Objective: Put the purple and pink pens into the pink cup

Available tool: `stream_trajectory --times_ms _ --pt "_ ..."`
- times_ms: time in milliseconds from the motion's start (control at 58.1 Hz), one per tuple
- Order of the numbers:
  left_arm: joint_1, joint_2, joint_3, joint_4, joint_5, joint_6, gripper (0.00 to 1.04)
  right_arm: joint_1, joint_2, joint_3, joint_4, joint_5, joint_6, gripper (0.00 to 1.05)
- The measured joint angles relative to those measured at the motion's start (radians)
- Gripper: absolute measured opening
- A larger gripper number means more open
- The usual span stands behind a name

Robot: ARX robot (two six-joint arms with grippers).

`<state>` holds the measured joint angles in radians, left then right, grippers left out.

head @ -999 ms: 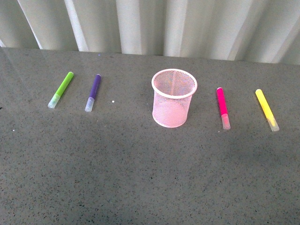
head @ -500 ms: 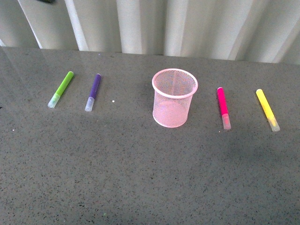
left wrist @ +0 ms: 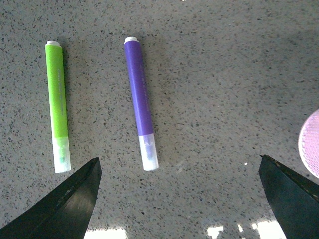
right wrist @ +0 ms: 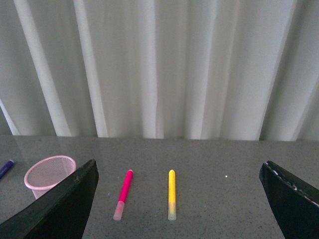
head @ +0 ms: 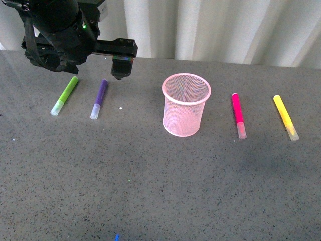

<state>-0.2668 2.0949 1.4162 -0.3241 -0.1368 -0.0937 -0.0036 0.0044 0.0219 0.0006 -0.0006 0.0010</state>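
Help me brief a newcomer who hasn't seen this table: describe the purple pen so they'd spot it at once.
Find the pink cup standing on the table. Two pens lie to its left in the front view; the purple pen is the one nearer the cup. Its dark purple barrel sets it apart from the lime-green marker beside it.

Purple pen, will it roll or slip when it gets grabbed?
Probably rolls if nudged sideways: the purple pen is a round barrel lying flat. Likely stiff and light, being short and slim. Its smooth barrel could slip.
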Motion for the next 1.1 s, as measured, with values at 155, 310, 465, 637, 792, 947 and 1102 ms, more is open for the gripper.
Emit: stream_trajectory --times_ms 155,310,465,637,792,947,1102 --pt "0.012 0.081 0.097 -0.033 0.000 0.010 0.98 0.000 0.000 0.000 0.000 0.000 0.000 0.98" --pt "0.025 0.200 0.259 -0.094 0.006 0.056 0.98 0.000 0.000 0.000 0.000 0.000 0.000 0.98" --pt "0.045 0.301 0.385 -0.145 0.006 0.064 0.98 0.000 0.000 0.000 0.000 0.000 0.000 0.98" --pt "0.064 0.357 0.438 -0.156 0.000 0.066 0.98 0.000 0.000 0.000 0.000 0.000 0.000 0.98" --pt "0.077 0.396 0.459 -0.155 0.000 0.066 0.98 0.000 0.000 0.000 0.000 0.000 0.000 0.98" --pt "0.084 0.423 0.460 -0.149 0.005 0.066 0.98 0.000 0.000 0.000 0.000 0.000 0.000 0.98" --pt "0.082 0.444 0.465 -0.151 0.018 0.049 0.98 0.000 0.000 0.000 0.000 0.000 0.000 0.98"
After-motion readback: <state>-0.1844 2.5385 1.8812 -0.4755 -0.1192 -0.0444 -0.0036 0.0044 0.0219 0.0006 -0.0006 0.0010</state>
